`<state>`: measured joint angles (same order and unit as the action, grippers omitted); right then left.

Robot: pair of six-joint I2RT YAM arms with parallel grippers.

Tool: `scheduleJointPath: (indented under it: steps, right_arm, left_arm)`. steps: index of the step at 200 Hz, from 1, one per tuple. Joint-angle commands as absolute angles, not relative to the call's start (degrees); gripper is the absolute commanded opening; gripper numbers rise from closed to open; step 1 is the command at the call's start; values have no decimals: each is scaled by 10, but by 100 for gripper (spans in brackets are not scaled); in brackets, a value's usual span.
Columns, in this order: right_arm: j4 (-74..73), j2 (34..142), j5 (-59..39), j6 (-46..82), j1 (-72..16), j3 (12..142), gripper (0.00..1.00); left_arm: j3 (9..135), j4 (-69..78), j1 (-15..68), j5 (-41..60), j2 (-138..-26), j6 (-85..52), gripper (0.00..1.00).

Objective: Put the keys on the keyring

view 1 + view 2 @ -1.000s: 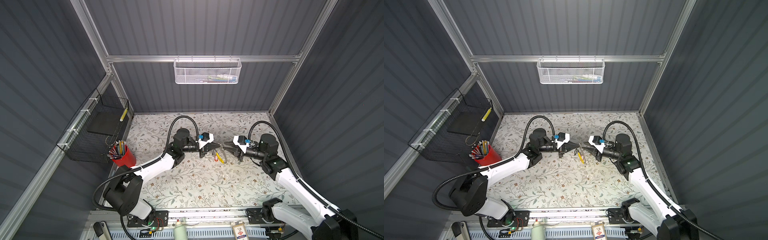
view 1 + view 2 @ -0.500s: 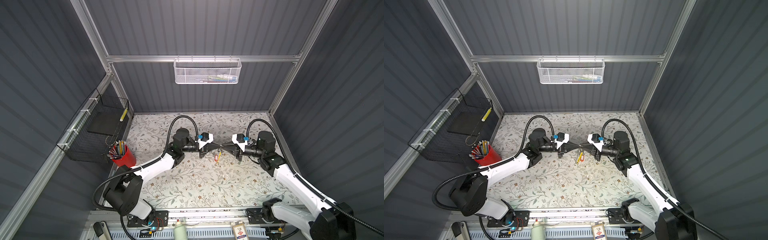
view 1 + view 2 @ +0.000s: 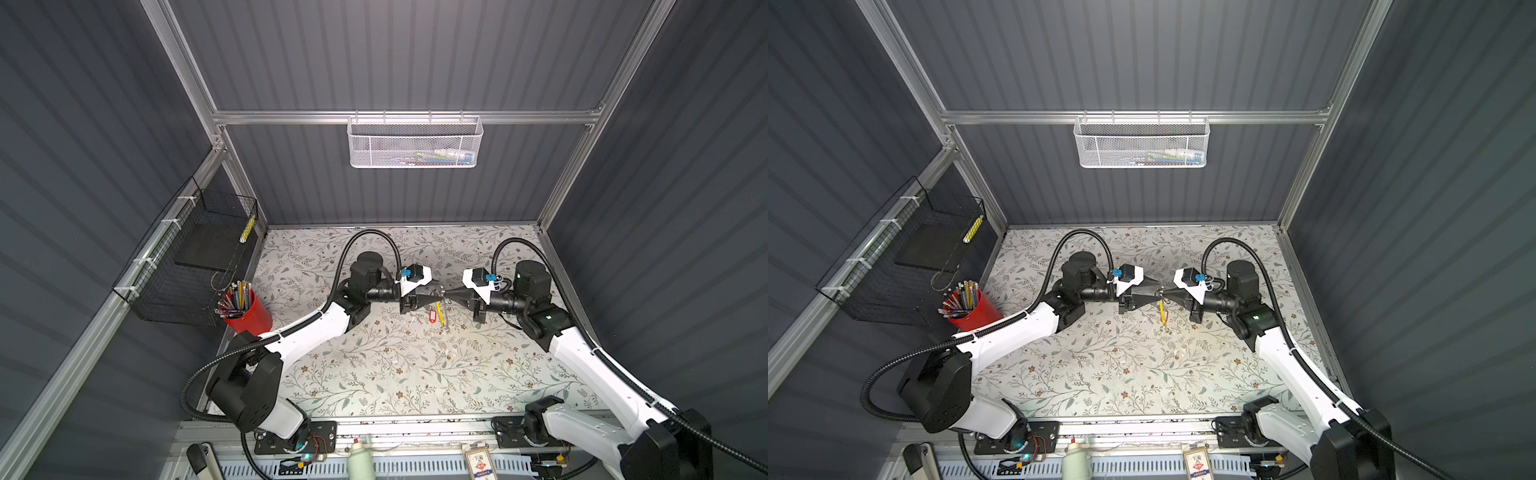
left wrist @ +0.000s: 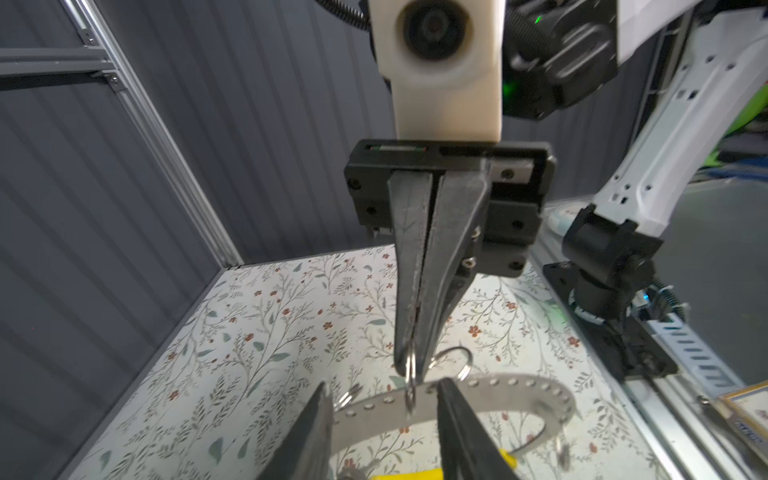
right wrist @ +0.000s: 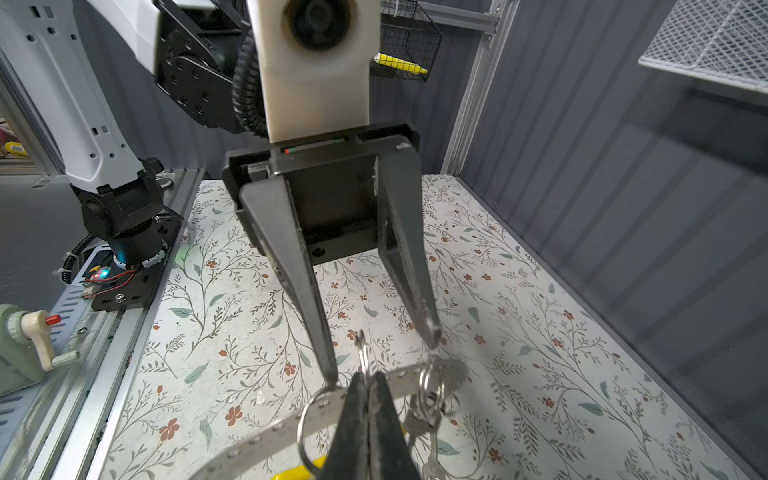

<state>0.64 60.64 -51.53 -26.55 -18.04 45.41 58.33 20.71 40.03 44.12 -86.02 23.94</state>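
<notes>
The keyring (image 4: 511, 392), a grey studded hoop with a yellow segment (image 3: 439, 311), hangs in the air between the two grippers. My right gripper (image 5: 365, 376) is shut on a small split ring (image 4: 410, 374) that loops over the hoop. My left gripper (image 4: 382, 384) is open, its fingertips (image 5: 330, 372) on either side of the hoop close to that ring. Silvery keys (image 5: 428, 415) dangle from another ring on the hoop. A red tag (image 3: 432, 314) hangs beside the yellow segment. In both top views the gripper tips meet nose to nose (image 3: 1159, 294) above the table's middle.
A red cup of pencils (image 3: 249, 309) stands at the table's left edge under a black wire basket (image 3: 195, 257). A white mesh basket (image 3: 415, 141) hangs on the back wall. A green sharpener (image 5: 20, 353) sits on the front rail.
My right gripper has shut on the small ring. My left gripper, shut before, has opened.
</notes>
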Motion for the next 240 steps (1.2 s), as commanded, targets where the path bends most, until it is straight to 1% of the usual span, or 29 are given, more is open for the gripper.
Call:
scheduleJointPath:
  steps: [1,20,82,102,129,148,171,205,227,240]
  right_arm:
    - [117,598,-455,-323,-180,496,0]
    - [170,610,-434,-342,-182,523,0]
    - [210,631,-409,-355,-193,558,0]
    - [215,633,-404,-358,-197,562,0]
    - [216,631,-401,-358,-203,563,0]
    - [212,628,-398,-356,-206,563,0]
    - [209,626,-394,-356,-206,565,0]
    - [204,620,-365,-355,-206,555,0]
    - [199,615,-346,-352,-207,545,0]
    - [189,612,-338,-349,-206,540,0]
  left_arm:
    - [624,66,419,327,-832,382,43]
    - [646,7,431,293,-827,440,39]
    - [682,-12,450,258,-843,446,35]
    - [694,-13,454,256,-852,439,32]
    - [704,-13,460,256,-863,435,24]
    - [709,-16,462,260,-870,432,21]
    - [713,-28,463,269,-872,430,21]
    - [712,-38,462,261,-863,410,29]
    - [705,-29,462,238,-851,399,29]
    - [703,-30,462,250,-849,396,29]
